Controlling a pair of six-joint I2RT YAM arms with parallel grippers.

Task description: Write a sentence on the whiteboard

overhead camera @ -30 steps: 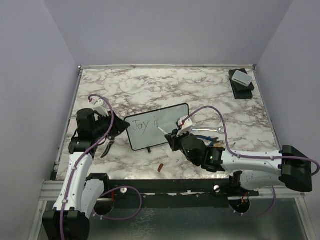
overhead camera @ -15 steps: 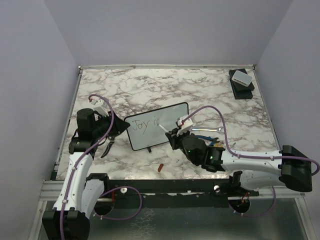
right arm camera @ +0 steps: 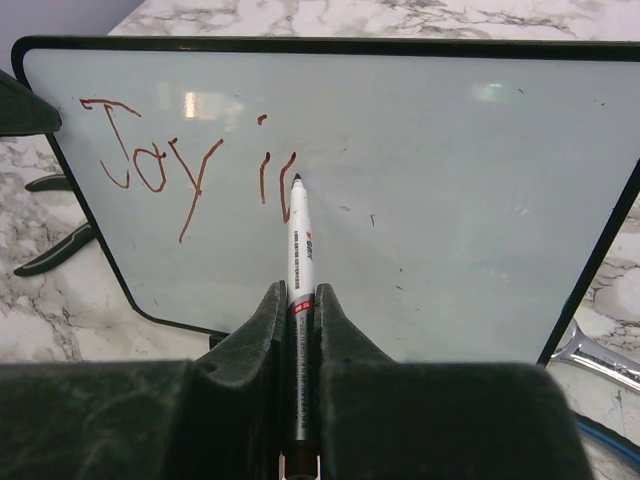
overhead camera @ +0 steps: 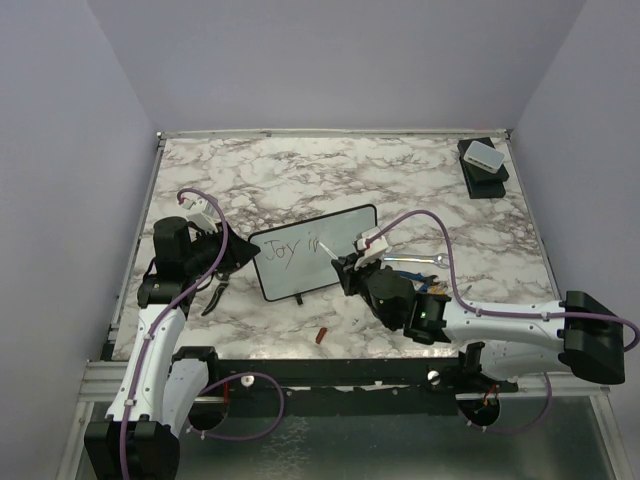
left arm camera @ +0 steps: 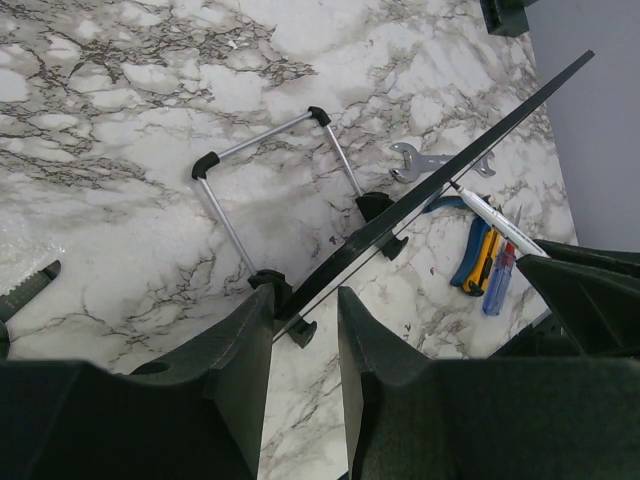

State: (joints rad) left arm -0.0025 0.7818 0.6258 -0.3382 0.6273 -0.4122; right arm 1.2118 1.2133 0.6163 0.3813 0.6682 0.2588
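Overhead, the whiteboard [overhead camera: 295,272] stands propped near the middle of the marble table [overhead camera: 400,180], between the two arms. The left gripper [overhead camera: 238,258] sits at its left edge. The right gripper [overhead camera: 347,267] is in front of its right half and points a marker [overhead camera: 330,252] at its face. A wrench [overhead camera: 415,262] lies just right of that gripper.

From the left wrist, the board shows edge-on, tilted back against a wire stand [left arm camera: 270,190]. Its near corner runs down into the narrow gap between the left fingers [left arm camera: 245,350]; I cannot tell whether they pinch it.

From the right wrist, the two fingers [right arm camera: 262,320] are clamped on the marker's barrel, and its tip touches the board. The sentence [right arm camera: 180,165], in reddish-brown on the board's left half, reads only "Joy i" plus one further stroke, where the tip rests.
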